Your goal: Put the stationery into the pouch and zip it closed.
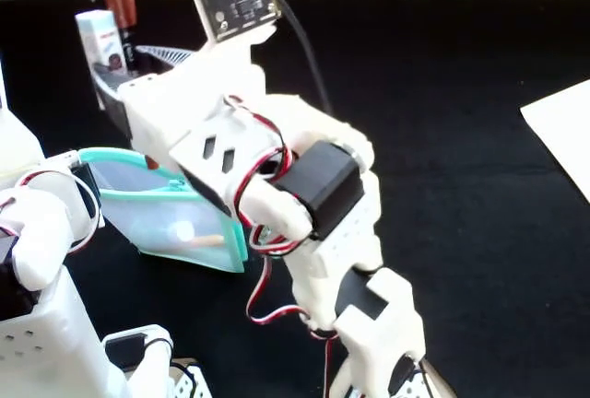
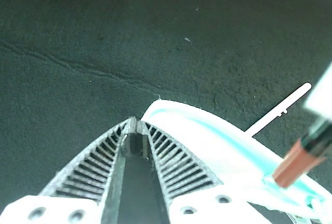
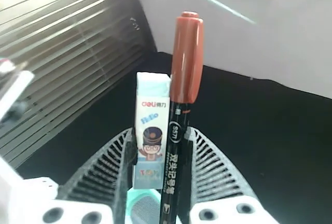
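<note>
Gripping the marker point(image 3: 185, 58) and eraser point(image 3: 151, 125) upright and side by side, my right hand point(image 3: 160, 133) is clamped on both and held above the teal-edged pouch point(image 1: 166, 218). The pouch sits on the black counter point(image 1: 442, 186) between my arms. My left hand point(image 2: 136, 125) has its fingers pressed together right at the pouch's corner; I cannot tell whether they pinch it.
</note>
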`<state>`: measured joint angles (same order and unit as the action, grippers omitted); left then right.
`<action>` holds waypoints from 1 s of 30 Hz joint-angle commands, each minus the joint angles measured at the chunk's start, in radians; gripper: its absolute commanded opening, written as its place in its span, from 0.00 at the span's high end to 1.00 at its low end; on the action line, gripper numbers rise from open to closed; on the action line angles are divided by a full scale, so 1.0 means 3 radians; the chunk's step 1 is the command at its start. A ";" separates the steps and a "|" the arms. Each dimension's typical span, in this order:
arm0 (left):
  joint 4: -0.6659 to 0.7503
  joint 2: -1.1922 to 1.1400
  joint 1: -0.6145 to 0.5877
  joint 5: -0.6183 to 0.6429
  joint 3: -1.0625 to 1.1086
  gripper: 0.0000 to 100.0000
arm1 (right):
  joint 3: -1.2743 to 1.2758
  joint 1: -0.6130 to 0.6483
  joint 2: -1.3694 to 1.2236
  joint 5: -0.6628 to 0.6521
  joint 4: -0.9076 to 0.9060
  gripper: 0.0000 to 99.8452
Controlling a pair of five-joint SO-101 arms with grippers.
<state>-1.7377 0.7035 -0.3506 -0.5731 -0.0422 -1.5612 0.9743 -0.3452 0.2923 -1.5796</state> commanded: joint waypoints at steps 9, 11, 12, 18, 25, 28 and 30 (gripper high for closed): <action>-0.0046 -0.0013 -0.0013 0.0031 0.0074 0.99 | -0.0115 0.0176 -0.0366 -0.0026 0.0028 1.00; -0.0046 -0.0013 -0.0013 0.0026 0.0074 0.99 | -0.0115 0.0161 -0.0453 -0.0031 0.0069 1.00; -0.0046 -0.0013 -0.0013 0.0026 0.0074 0.99 | -0.0115 0.0156 -0.0488 -0.0031 0.0079 1.00; -0.0031 -0.0013 -0.0013 0.0020 0.0074 0.99 | -0.0115 0.0023 -0.0632 -0.0036 0.0013 0.99; -0.0026 -0.0013 -0.0013 0.0031 0.0069 0.99 | -0.0115 0.0023 -0.0555 -0.0036 -0.0412 0.99; -0.0026 -0.0013 -0.0018 0.0036 0.0064 0.99 | -0.0171 0.0008 -0.0550 -0.0036 -0.0627 0.99; -0.0026 -0.0013 -0.0028 0.0036 0.0059 0.99 | -0.0248 -0.0003 -0.0555 -0.0036 -0.0621 0.99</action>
<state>-1.7377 0.7035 -0.3475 -0.5731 -0.0422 -1.5980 1.0081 -0.5401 0.2908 -1.7361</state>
